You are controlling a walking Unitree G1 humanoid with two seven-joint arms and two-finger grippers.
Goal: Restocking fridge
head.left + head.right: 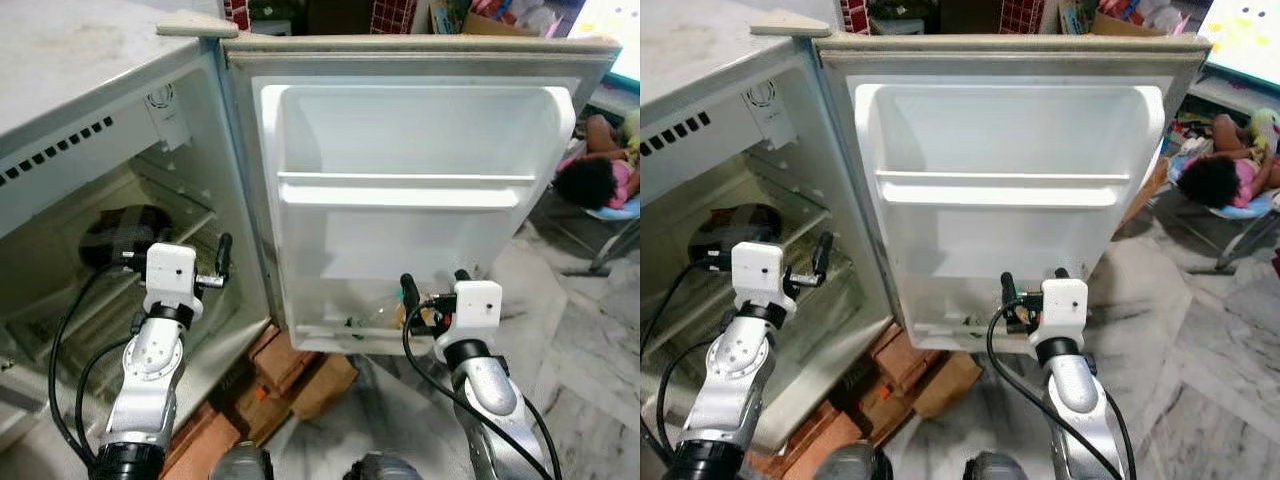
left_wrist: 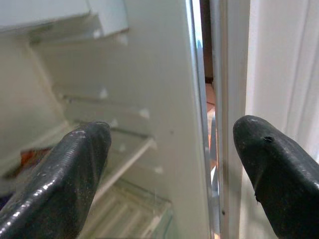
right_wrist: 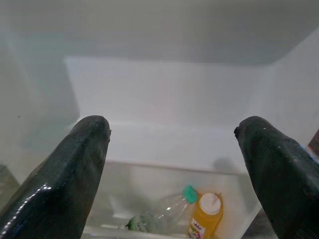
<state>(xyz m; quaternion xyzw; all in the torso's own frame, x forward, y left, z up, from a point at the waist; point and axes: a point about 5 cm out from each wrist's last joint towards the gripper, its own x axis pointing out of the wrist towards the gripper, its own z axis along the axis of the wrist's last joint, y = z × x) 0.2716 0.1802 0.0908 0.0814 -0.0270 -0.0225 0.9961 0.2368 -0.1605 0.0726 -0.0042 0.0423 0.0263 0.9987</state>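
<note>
Two containers already sit in the bottom door shelf [image 1: 330,335] of the open fridge [image 1: 120,230]: a clear plastic bottle [image 3: 162,213] with a green cap, lying tilted, and a small orange-yellow bottle [image 3: 205,216] with a white cap, upright and touching it near the shelf's right end. Above them, the door's upper shelf [image 1: 410,190] carries nothing visible.

The right gripper [image 1: 432,290] hangs just in front of the bottom door shelf, above the two bottles, its fingers [image 3: 70,169] spread wide and holding nothing. The left gripper [image 1: 222,262] is in front of the cabinet near its hinge-side wall, fingers [image 2: 60,174] also spread wide and holding nothing. Wire racks [image 1: 110,300] cross the cabinet, and a dark, rounded object [image 1: 125,235] rests on the upper one toward the back; what it is cannot be made out.

Judged from this, restocking is only partly done: two items are placed in the door, while most shelf space stays bare. With neither gripper carrying anything, the next item would have to be fetched first. Brown boxes [image 1: 290,380] lie on the floor below the door, and a person [image 1: 595,170] rests farther off to the right.
</note>
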